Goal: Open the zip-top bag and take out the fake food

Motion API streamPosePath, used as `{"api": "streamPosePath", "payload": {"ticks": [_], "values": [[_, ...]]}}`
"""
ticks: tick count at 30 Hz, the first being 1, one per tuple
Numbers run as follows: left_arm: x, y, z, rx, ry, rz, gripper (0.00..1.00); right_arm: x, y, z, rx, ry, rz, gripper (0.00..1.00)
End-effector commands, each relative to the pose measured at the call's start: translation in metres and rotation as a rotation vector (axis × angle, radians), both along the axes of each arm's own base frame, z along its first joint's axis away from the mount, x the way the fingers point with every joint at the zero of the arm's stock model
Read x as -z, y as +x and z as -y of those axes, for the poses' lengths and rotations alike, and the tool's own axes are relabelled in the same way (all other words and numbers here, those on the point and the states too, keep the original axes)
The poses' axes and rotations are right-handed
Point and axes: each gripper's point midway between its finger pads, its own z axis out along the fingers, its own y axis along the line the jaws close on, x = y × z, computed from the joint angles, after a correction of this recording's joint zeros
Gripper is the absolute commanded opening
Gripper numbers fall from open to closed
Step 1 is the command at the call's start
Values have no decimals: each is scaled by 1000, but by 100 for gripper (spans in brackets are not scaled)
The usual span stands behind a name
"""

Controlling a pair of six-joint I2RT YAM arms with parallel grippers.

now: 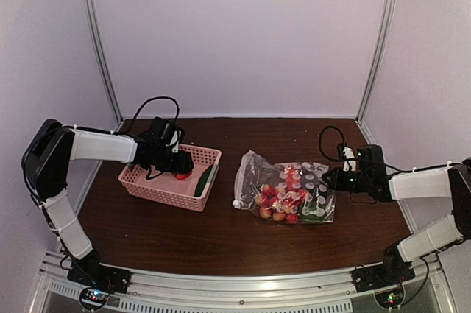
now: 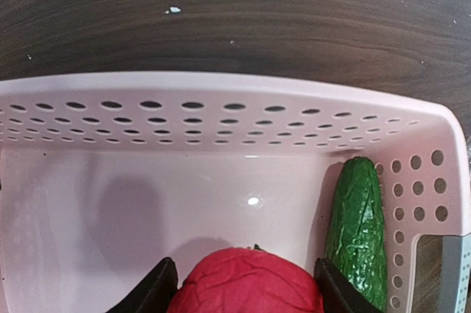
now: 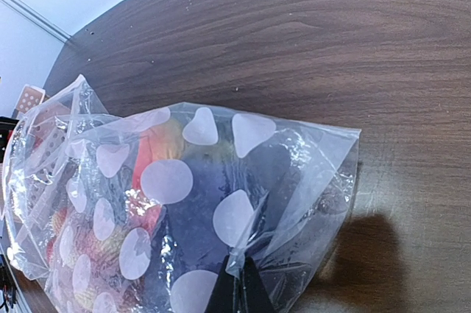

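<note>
Top external, starting far left: left gripper [image 1: 179, 167] down inside the pink basket [image 1: 158, 189], toward its back right part. Over to left wrist for the close-up: clamped on a red piece [image 2: 246, 283] of plastic produce, one finger pressed to each side, low over the basket's glossy floor. Touching that floor or not, cannot tell. Just right of it, a green cucumber [image 2: 357, 228] lying along the basket's right wall.

Moving right across the brown table [image 1: 221, 239]: zip-top bag [image 1: 283, 191] lying flat near the middle, well apart from the basket. Bulging with fake food [image 1: 280, 202], mostly reds and oranges, bunched in the lower half.

Far right now: right gripper [image 1: 333, 179] at the bag's right edge. Right wrist up close: fingertips pinched tight on a fold of the clear, white-dotted film, with red and dark purple shapes showing through the plastic.
</note>
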Motion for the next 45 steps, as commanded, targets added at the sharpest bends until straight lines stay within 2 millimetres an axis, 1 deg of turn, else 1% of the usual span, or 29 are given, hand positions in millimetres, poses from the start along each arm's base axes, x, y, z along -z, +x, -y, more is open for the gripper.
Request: {"api": "streamPosePath", "payload": {"ticks": [1,3,5,11,13,15,17,20,23,24,28,32,34,36,41,45], "values": [[9,5,6,21,3,-10,59,-7,-2,-2,-26,12,34,0],[10,4,7,23,0,-15,65,-4,-3,-3,-32,10,29,0],[7,4,7,25,-5,-10,71,-2,-2,-2,-30,2,24,0],[-19,5,4,22,-7,36,81,6,-1,0,-20,-16,-2,0],[-27,7,2,19,4,50,82,7,-1,0,-20,-20,-4,0],[-39,7,5,22,-6,74,81,8,-1,1,-19,-26,-8,0],[-56,6,14,53,-30,119,80,9,-1,1,-19,-26,-10,0],[-75,2,34,115,-52,169,76,9,-1,0,-20,-26,-11,0],[-85,0,54,178,-64,199,69,9,-1,1,-21,-29,-12,0],[-88,-4,68,226,-80,199,65,10,-2,1,-20,-30,-15,0],[-88,-12,103,333,-78,208,52,12,-2,1,-19,-33,-20,0],[-80,-16,132,391,-64,199,45,12,-2,2,-15,-38,-21,0],[-73,-16,142,404,-53,188,43,12,-3,2,-16,-37,-20,0],[-61,-15,150,410,-41,162,40,11,-3,2,-16,-37,-20,0],[-39,-21,172,453,-22,117,36,10,-2,2,-16,-38,-15,0],[-35,-37,196,543,-55,105,31,10,-2,2,-16,-36,-15,0]]}}
